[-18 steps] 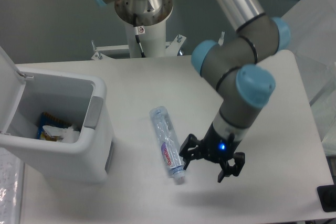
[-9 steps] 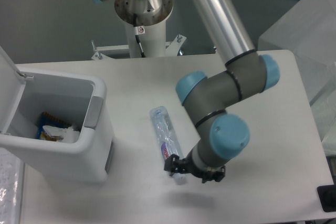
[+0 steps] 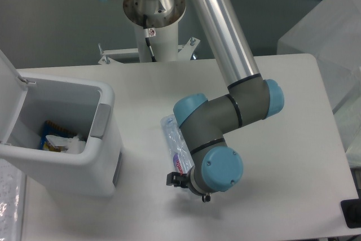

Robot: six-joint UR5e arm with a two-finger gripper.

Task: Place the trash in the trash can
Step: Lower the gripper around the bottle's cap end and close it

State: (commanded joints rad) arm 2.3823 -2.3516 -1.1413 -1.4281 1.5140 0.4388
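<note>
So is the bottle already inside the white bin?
No, the bottle lies on the table, beside the bin, partly under the arm.

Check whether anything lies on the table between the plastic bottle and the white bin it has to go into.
Nothing visible does. The clear plastic bottle with the pink-and-blue label lies right of the white rectangular plastic bin, with only bare white tabletop between them. The bin's lid is open.

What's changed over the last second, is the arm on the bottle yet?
The arm swung left across the table, carrying the pincer from right of the bottle to over its cap end. It hasn't taken hold yet. The bottle lies where it was, and the trash can with its contents is unchanged.
</note>
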